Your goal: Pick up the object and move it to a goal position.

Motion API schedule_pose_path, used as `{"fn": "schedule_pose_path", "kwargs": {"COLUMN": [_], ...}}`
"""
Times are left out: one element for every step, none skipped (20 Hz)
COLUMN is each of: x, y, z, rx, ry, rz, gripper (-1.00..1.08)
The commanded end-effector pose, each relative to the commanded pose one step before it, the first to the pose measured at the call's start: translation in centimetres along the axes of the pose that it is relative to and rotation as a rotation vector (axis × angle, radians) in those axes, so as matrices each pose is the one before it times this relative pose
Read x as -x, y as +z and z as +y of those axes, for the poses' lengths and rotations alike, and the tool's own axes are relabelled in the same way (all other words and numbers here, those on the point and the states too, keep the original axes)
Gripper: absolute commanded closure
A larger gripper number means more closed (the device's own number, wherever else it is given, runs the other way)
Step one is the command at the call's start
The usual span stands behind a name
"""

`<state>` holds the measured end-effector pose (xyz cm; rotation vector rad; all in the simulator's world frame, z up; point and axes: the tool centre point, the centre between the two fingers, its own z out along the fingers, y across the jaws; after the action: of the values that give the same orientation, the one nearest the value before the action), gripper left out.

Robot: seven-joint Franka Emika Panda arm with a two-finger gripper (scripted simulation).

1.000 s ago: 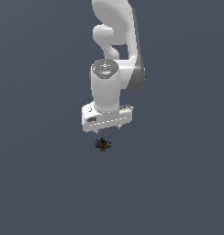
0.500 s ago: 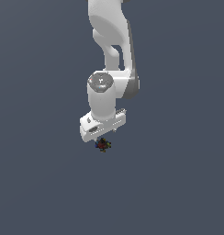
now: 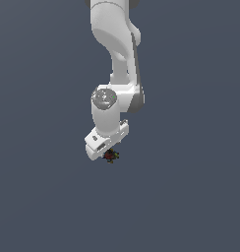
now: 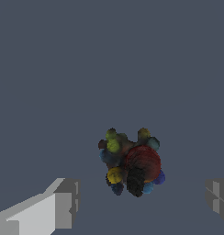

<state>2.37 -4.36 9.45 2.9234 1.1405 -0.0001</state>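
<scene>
The arm has come down a good deal in the last second: a moment ago the gripper (image 3: pixel 110 153) hung clearly above the object (image 3: pixel 110 156), and now its underside sits right over it, hiding only the left edge of the lump in the exterior view. Most of the dark speckled lump peeks out below the white hand.

From the wrist view, the object (image 4: pixel 131 163) lies on the grey counter (image 4: pixel 109 59) between the two fingers (image 4: pixel 63 202), nearer neither by much. The jaws are spread wide, with open gaps on both sides and nothing pinched.

To my eye the descent is nearly finished. The lump is bracketed, so closing should be next, though something so small and knobbly could slip.
</scene>
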Motion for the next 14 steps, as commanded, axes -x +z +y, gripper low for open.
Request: {"fn": "schedule_pose_path", "kwargs": {"x": [0.085, 0.037, 0.033, 0.030, 0.026, 0.023, 0.018, 0.015, 0.011, 0.008, 0.001, 0.009, 0.002, 0.007], "y": [0.543, 0.177, 0.158, 0.140, 0.121, 0.102, 0.084, 0.065, 0.046, 0.028, 0.009, -0.034, 0.040, 0.118], "z": [0.156, 0.046, 0.040, 0.035, 0.029, 0.025, 0.019, 0.016, 0.011, 0.008, 0.001, -0.015, 0.001, 0.003], "rx": [-0.00090, -0.00042, -0.00038, -0.00034, -0.00030, -0.00026, -0.00021, -0.00016, -0.00012, -0.00007, -0.00002, -0.00020, 0.00000, 0.00000], "ry": [-0.04132, -0.01259, -0.01128, -0.00993, -0.00862, -0.00727, -0.00598, -0.00463, -0.00331, -0.00195, -0.00069, 0.00451, 0.00000, 0.00000], "rz": [0.00064, 0.00012, 0.00013, 0.00013, 0.00012, 0.00011, 0.00010, 0.00008, 0.00006, 0.00004, 0.00001, -0.00038, 0.00000, 0.00000], "gripper": [-0.92, -0.92, -0.92, -0.92, -0.92, -0.92, -0.92, -0.92, -0.92, -0.92, -0.92, -0.92, -0.92, -0.92]}}
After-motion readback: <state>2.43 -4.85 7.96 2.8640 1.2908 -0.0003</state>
